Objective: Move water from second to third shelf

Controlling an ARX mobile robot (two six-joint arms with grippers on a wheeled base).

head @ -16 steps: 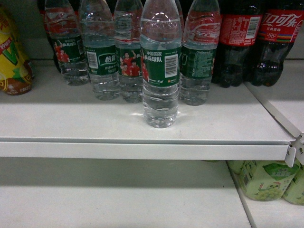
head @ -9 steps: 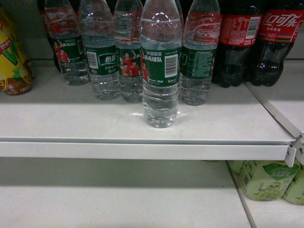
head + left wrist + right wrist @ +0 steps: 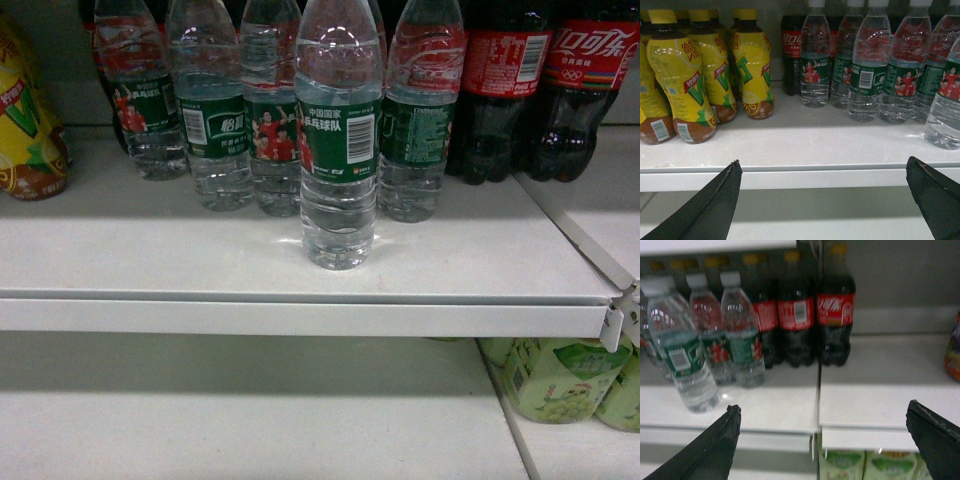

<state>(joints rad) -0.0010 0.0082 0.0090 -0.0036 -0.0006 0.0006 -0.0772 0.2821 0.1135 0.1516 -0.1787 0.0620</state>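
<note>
White shelving fills the view, and the water (image 3: 338, 140) stands upright alone near the front edge of the shelf (image 3: 200, 250), just ahead of a row of matching bottles (image 3: 215, 110). Left gripper (image 3: 822, 192), fingers spread wide, sits low in front of the shelf lip, the bottle up at its far right. Right gripper (image 3: 822, 437), equally spread, has the bottle up at its left. Green label, red-shirted players, white Chinese characters, a barcode. Cola bottles (image 3: 545, 80) with red labels stand right; yellow drink bottles (image 3: 682, 75) stand left.
</note>
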